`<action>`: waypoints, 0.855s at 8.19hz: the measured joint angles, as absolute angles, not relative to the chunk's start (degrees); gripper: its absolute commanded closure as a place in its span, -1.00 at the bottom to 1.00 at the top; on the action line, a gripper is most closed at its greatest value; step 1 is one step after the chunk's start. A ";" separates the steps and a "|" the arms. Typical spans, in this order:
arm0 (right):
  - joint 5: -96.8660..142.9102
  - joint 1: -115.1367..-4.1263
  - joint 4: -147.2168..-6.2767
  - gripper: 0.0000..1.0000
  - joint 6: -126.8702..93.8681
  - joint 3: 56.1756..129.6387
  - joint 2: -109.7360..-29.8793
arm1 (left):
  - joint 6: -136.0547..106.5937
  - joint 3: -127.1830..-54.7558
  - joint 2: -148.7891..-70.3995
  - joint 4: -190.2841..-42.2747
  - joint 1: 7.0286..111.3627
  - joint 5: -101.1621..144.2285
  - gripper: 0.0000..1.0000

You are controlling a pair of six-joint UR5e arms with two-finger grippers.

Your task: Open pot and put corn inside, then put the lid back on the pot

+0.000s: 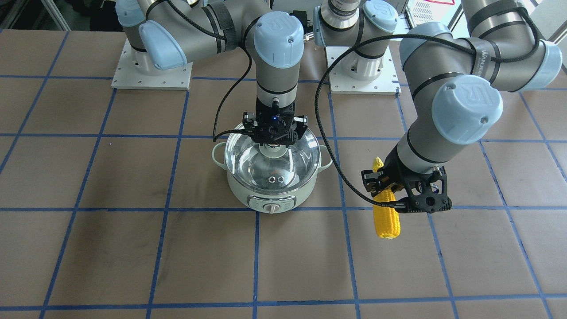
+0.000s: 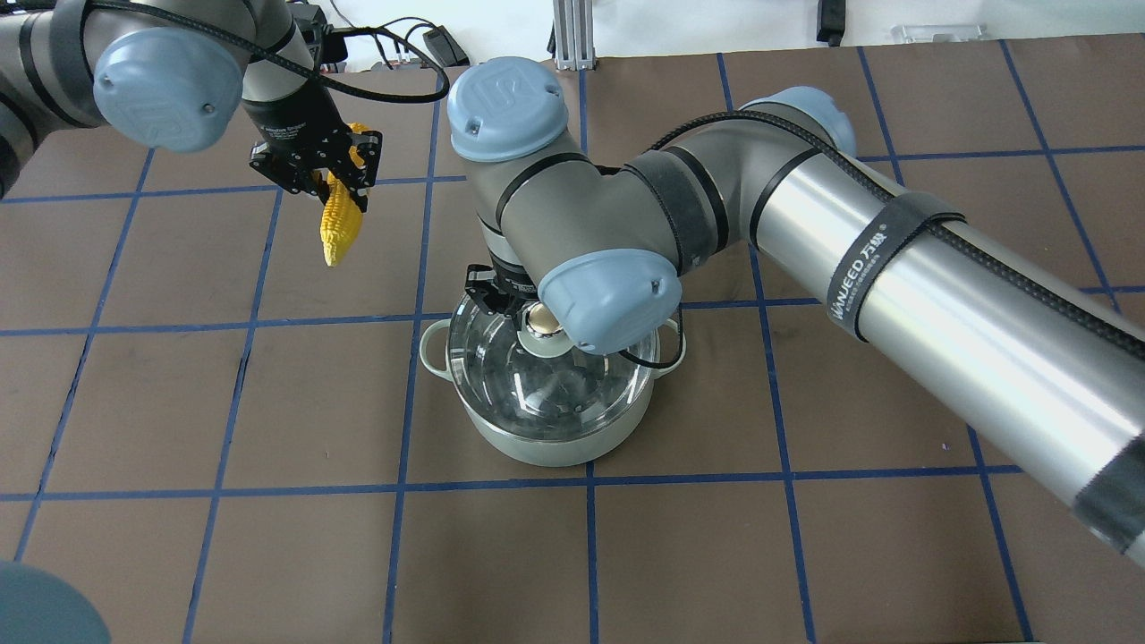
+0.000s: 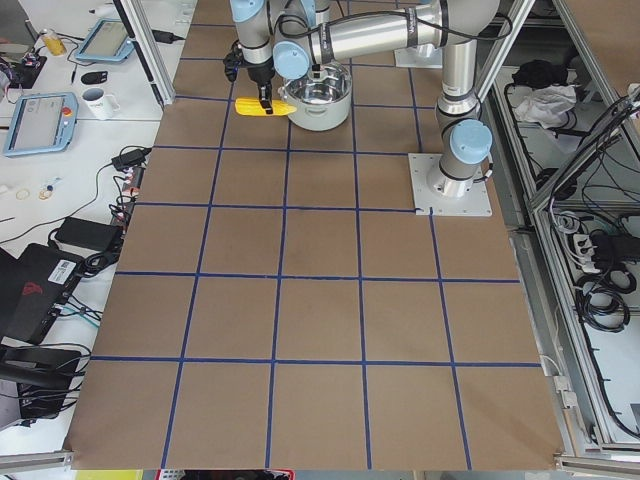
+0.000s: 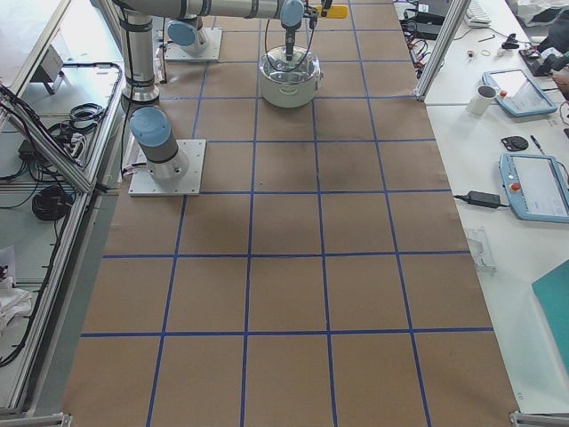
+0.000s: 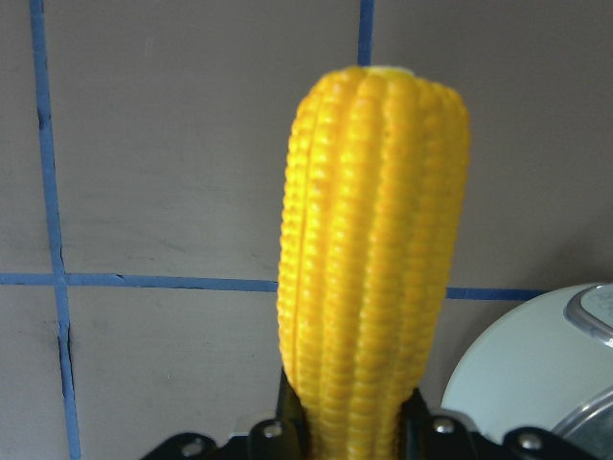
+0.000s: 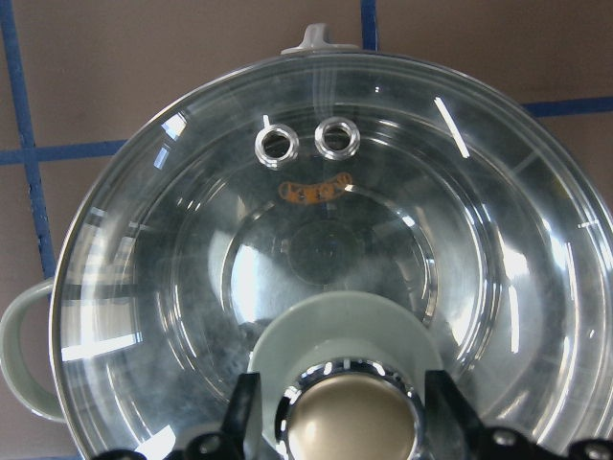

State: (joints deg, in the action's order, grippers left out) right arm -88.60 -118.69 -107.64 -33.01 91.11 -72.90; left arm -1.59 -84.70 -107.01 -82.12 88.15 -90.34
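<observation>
The mint-green pot (image 1: pixel 270 195) stands mid-table with the glass lid (image 1: pixel 283 164) seated on it. My right gripper (image 1: pixel 273 144) hangs straight down over the lid's knob (image 6: pixel 350 417). Its fingers (image 6: pixel 241 412) stand on either side of the knob with a small gap, so it looks open. My left gripper (image 1: pixel 390 188) is shut on the yellow corn (image 1: pixel 386 217) and holds it above the table, to the pot's side. The corn also shows in the overhead view (image 2: pixel 340 228) and the left wrist view (image 5: pixel 374 240).
The table is brown paper with a blue tape grid (image 1: pixel 256 257). The arm base plates (image 1: pixel 153 73) sit at the robot's edge. The pot's loop handles (image 1: pixel 217 155) stick out on both sides. Its control panel (image 1: pixel 271 204) faces the operators' side.
</observation>
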 measured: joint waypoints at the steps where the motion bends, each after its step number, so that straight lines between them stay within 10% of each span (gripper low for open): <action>1: -88.83 -118.57 -107.80 -0.26 -32.91 91.08 -72.89 | -1.37 -84.82 -105.87 -83.00 88.32 -89.84 1.00; 7: -88.71 -118.47 -107.86 0.26 -33.48 91.09 -73.10 | 1.53 -87.76 -99.66 -89.87 88.63 -88.00 1.00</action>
